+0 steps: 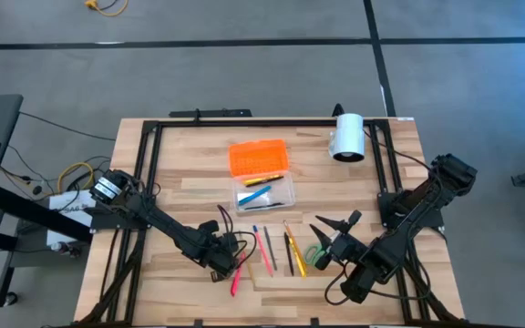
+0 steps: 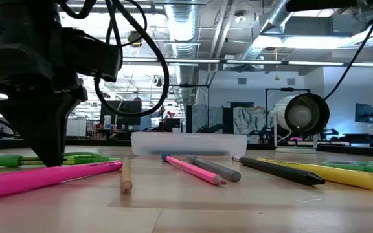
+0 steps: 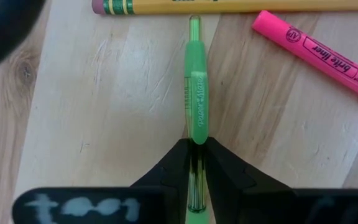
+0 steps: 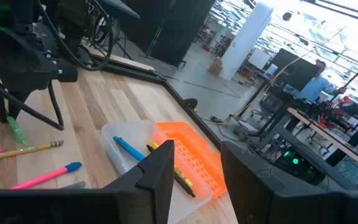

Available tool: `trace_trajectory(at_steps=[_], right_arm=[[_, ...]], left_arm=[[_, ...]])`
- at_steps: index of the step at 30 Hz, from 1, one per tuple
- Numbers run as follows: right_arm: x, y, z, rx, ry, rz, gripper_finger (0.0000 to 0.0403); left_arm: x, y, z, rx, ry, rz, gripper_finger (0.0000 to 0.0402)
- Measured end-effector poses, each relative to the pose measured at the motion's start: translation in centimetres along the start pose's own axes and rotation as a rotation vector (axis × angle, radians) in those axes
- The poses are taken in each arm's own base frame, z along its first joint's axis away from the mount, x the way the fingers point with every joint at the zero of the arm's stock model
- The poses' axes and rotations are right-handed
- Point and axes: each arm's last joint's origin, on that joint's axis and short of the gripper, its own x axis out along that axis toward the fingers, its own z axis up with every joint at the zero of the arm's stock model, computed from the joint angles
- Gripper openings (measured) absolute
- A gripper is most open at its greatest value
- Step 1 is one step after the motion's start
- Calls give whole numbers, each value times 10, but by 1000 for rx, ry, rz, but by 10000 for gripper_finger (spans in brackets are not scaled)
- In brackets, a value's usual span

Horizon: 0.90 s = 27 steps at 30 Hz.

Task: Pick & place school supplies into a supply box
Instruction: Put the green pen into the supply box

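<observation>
Two dark jointed arms, black cables looped alongside, pointed black claws.

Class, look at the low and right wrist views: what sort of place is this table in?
Probably a large open lab or workshop: exposed ceiling ducts, rows of desks with monitors, and a person seated at one.

Quick count: two grippers. The left gripper (image 3: 196, 144) pinches one green pen (image 3: 196, 99), and just ahead of it are one yellow pencil (image 3: 229, 6) and one pink highlighter (image 3: 319, 53). Between it and the right gripper (image 4: 197, 152) there's one pink pencil (image 2: 193, 167), one grey pen (image 2: 215, 168), one black pen (image 2: 280, 169) and one yellow marker (image 2: 348, 176). One green scissors (image 1: 313, 253). One clear box (image 4: 110, 134) holding three pens, one orange lid (image 4: 201, 162), one white cylinder (image 1: 346, 137).
</observation>
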Motion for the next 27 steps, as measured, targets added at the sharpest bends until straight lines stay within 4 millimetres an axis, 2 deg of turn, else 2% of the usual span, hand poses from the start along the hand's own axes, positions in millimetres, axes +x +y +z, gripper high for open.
trace_trajectory(at_steps=[16,27], right_arm=[[0,0,0,0,0,0,127],[6,-1,-1,-5,30,4,127]], left_arm=[[-1,0,0,0,-9,4,32],[-23,2,6,44,-69,108,32]])
